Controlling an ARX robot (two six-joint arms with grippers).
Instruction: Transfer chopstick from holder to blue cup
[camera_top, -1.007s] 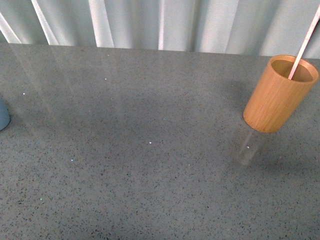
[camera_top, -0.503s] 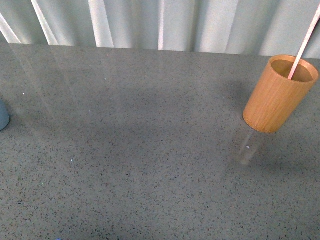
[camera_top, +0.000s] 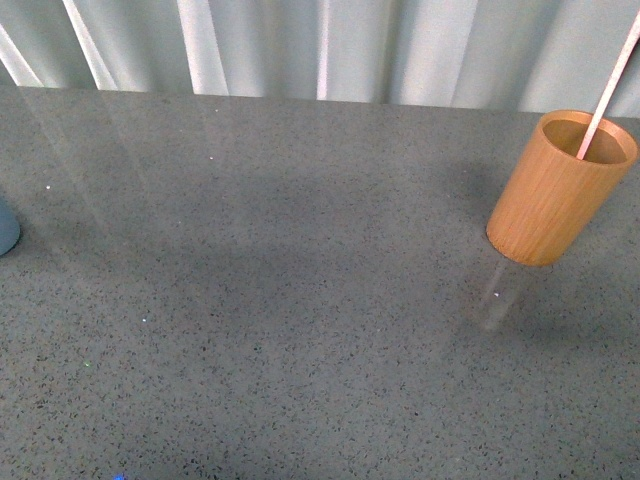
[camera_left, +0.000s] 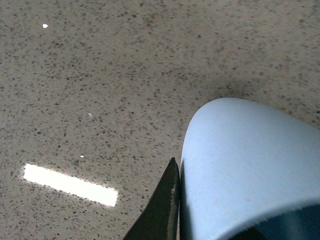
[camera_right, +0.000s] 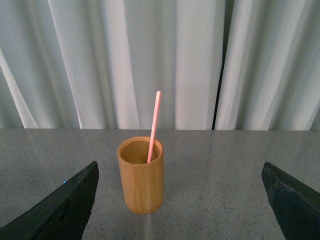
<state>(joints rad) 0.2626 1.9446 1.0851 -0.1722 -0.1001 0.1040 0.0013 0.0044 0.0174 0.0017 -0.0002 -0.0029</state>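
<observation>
The orange-tan wooden holder (camera_top: 560, 188) stands at the right of the grey table, with one thin chopstick (camera_top: 608, 88) leaning in it. The right wrist view shows the holder (camera_right: 141, 176) and the pinkish chopstick (camera_right: 154, 125) ahead of my open right gripper (camera_right: 180, 200), whose fingers (camera_right: 65, 207) stand wide apart and empty. The blue cup (camera_top: 6, 230) is a sliver at the left edge of the front view. In the left wrist view my left gripper is shut on the blue cup (camera_left: 245, 170), one dark finger (camera_left: 162, 207) pressed against its side. Neither arm shows in the front view.
A grey speckled table (camera_top: 300, 300) runs to a white pleated curtain (camera_top: 320, 45) along its far edge. A bright strip of reflected light (camera_left: 70, 185) lies on the table in the left wrist view.
The blue cup at the left edge of the front view has shifted slightly. The holder and chopstick have not moved.
</observation>
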